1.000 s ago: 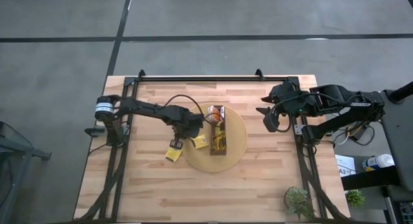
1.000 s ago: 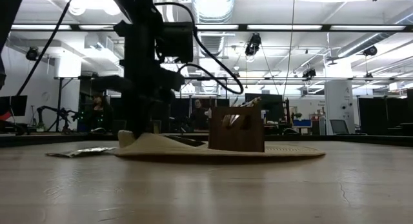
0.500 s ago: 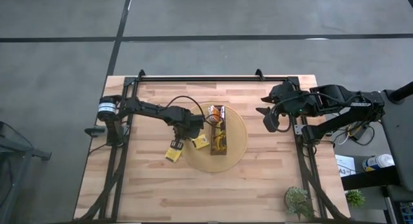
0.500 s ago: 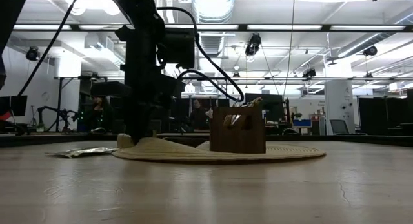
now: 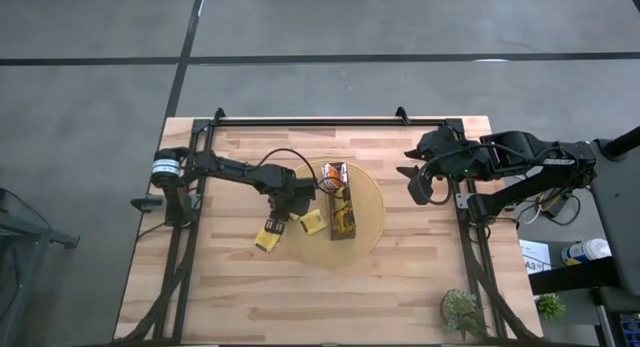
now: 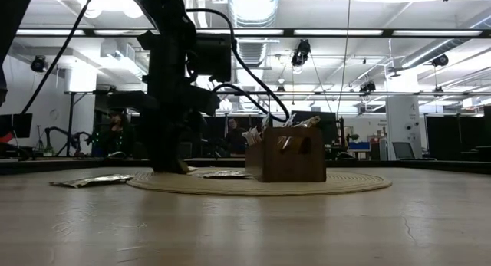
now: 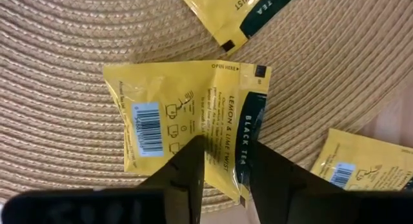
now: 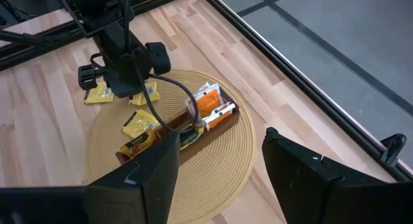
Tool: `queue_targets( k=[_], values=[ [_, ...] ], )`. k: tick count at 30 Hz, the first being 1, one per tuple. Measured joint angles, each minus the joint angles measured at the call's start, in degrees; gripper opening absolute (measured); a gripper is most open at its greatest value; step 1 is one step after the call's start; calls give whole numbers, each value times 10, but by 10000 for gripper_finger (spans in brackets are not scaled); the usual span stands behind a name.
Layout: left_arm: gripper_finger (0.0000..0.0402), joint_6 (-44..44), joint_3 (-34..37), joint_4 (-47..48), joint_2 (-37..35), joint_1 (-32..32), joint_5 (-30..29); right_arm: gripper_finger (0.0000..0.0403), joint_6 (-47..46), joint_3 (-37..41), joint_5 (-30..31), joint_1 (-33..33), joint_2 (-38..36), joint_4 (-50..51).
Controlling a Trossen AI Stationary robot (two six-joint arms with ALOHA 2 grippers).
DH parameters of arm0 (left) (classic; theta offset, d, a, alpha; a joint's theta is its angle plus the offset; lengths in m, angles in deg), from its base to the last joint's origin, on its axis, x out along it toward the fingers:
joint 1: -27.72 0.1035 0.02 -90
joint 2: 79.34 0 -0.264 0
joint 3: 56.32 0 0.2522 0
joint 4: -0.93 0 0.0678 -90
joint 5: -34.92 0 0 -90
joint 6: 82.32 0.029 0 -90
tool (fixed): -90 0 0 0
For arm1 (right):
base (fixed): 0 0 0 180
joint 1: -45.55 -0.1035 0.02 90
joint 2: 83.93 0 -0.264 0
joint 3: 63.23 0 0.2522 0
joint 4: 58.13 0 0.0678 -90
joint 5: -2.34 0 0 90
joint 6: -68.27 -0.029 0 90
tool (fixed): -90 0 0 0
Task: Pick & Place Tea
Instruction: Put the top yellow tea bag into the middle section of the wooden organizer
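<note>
My left gripper [image 5: 283,211] points down over the left part of the round tan disc [image 5: 365,227], fingers apart. A yellow tea sachet [image 7: 187,124] lies flat on the disc beneath and between the fingers. A second sachet [image 7: 240,11] lies farther in on the disc, and a third [image 5: 268,235] rests on the wood beside it. The long brown tray [image 5: 340,202] stands on the disc with orange and yellow sachets [image 8: 208,101] upright in it. My right gripper [image 5: 415,183] hangs open, high over the table's right side. My left gripper's two fingers [image 7: 190,169] stand apart over the near edge of the yellow sachet [image 7: 222,161], coming from above and pointing down. The sachet lies flat on the disc. Whether the fingertips still touch it, I cannot tell.
A black rail [image 5: 310,120] runs along the table's far edge, and arm frames stand at both sides. A small potted plant [image 5: 462,312] sits at the near right corner. Bare wood [image 5: 300,297] lies near the front edge.
My left gripper has opened without moving away. The disc's left edge, which was lifted under the gripper, has dropped flat onto the table. The tray has levelled out and shifted a little toward the table's right.
</note>
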Motion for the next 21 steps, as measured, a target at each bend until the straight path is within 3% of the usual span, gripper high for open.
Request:
queue_targets(
  k=[5,11,21],
  values=[
    [89,1,0,10,0,0,0,219,0,0,0,0,0,0],
    [10,4,0,25,-1,0,-1,219,0,0,0,0,0,0],
    [1,-28,-44,67,-10,1,-2,219,0,0,0,0,0,0]
  ],
)
